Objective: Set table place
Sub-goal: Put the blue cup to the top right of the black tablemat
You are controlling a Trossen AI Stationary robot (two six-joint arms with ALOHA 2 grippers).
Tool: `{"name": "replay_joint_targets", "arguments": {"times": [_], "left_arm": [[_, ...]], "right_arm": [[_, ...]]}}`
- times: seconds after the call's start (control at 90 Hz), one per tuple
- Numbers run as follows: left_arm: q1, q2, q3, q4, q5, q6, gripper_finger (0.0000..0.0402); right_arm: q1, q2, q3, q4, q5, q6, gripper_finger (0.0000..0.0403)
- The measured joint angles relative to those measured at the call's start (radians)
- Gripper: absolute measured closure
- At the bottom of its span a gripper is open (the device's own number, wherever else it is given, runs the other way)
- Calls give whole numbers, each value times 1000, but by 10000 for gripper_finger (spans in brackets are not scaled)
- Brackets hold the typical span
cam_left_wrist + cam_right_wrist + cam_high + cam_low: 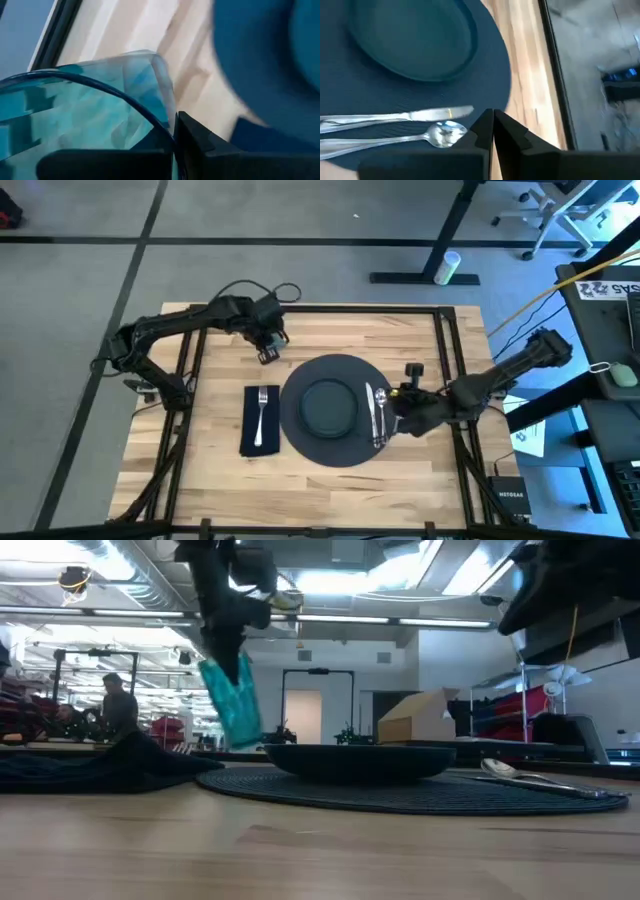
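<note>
Left claw [268,340] pinches the teal cup [230,700] above the counter [210,470], beyond the charger [335,450]. Right claw [492,125], fingers pressed together, sits beside the spoon [445,134].

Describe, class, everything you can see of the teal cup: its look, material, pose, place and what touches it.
The teal cup is see-through blue-green with faceted walls and looks like glass or plastic. The left gripper holds it by its rim, one finger inside the rim. In the low view it hangs tilted, clear of the table. It is over the table's far left part, beyond the napkin and beside the charger.
</note>
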Motion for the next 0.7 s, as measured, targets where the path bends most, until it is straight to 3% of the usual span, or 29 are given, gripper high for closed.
{"name": "replay_joint_targets", "arguments": {"times": [0.1,0.267,0.433,0.533,0.7], "left_arm": [[-19,0,15,32,17,-1,401],[-34,0,19,96,131,10,401],[-46,0,19,143,178,17,402],[-45,2,19,145,180,17,402],[-44,44,69,117,179,20,402]], "right_arm": [[21,-88,-110,189,-34,-96,403],[18,-210,-350,652,-112,-303,403],[-53,-274,-556,1043,-193,-414,403],[-113,-279,-621,1177,-250,-433,403],[-205,-275,-638,1231,-353,-469,403]]}}
